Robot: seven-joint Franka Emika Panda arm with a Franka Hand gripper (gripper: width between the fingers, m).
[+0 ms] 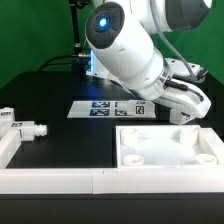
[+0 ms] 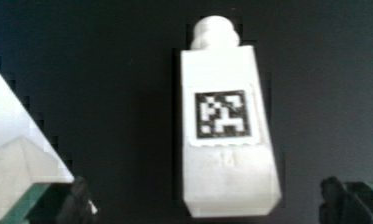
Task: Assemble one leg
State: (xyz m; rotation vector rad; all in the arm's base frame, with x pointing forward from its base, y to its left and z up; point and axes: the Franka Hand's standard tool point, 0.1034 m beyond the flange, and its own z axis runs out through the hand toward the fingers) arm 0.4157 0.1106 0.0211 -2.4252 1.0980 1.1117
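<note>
In the wrist view a white blocky leg (image 2: 224,120) lies on the black table, with a black-and-white tag (image 2: 224,112) on its upper face and its narrower stub (image 2: 209,30) pointing away from the jaws. My gripper (image 2: 201,205) is open above the leg's wide end. The dark fingers (image 2: 58,200) stand well clear on either side, with gaps to the leg. In the exterior view the gripper (image 1: 188,110) is low over the table at the right, behind the large flat panel (image 1: 165,150). This leg is partly hidden there.
Two more legs (image 1: 30,128) lie at the exterior view's left. The marker board (image 1: 110,108) lies mid-table. A white raised border (image 1: 50,180) runs along the front. The panel's edge (image 2: 14,140) shows beside the leg in the wrist view.
</note>
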